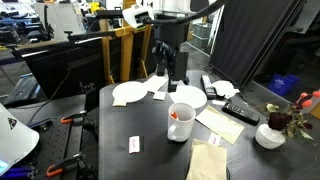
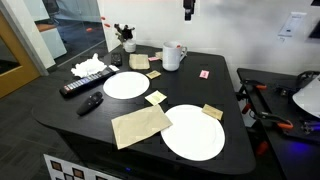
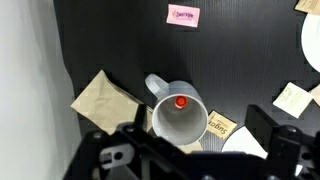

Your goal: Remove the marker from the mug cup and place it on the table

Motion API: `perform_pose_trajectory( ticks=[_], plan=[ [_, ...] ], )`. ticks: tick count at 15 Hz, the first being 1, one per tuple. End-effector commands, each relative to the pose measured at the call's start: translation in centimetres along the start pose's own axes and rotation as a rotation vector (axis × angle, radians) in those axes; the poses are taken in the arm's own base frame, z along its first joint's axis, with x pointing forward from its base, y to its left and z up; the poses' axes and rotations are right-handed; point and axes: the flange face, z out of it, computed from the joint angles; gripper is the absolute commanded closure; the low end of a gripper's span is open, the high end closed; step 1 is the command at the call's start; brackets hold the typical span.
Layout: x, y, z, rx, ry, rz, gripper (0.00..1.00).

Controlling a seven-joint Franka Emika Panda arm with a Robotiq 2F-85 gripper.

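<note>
The white mug cup stands upright on the black table, and it shows in both exterior views. In the wrist view I look straight down into the mug cup. The red end of the marker leans against its inner wall on the handle side. The marker's red also shows at the rim in an exterior view. My gripper hangs well above the mug, open and empty, with its fingers spread wide. It shows high up in both exterior views.
Two white plates, a brown napkin, three remotes, a pink card and sugar packets lie around the mug. A white bowl and flowers stand by the table edge.
</note>
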Motion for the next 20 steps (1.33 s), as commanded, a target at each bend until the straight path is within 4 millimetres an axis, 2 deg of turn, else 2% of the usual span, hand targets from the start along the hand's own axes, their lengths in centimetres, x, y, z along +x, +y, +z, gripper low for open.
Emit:
perform_pose_trajectory(
  ticks=[1,6,16,17,18,19,20],
  plan=[
    [0.0,0.0,-0.1,0.0,-0.001,0.0,0.0],
    [0.3,0.1,0.1,0.003,0.004,-0.015,0.0],
    [3.8,0.4,4.9,0.005,-0.017,-0.035,0.0],
    [4.2,0.6,5.2,0.004,-0.011,-0.032,0.05],
    [4.6,0.6,5.5,0.006,-0.009,-0.031,0.13],
    [5.0,0.7,5.8,0.009,-0.007,-0.03,0.26],
    [5.3,0.7,6.0,0.013,-0.006,-0.031,0.31]
  ],
)
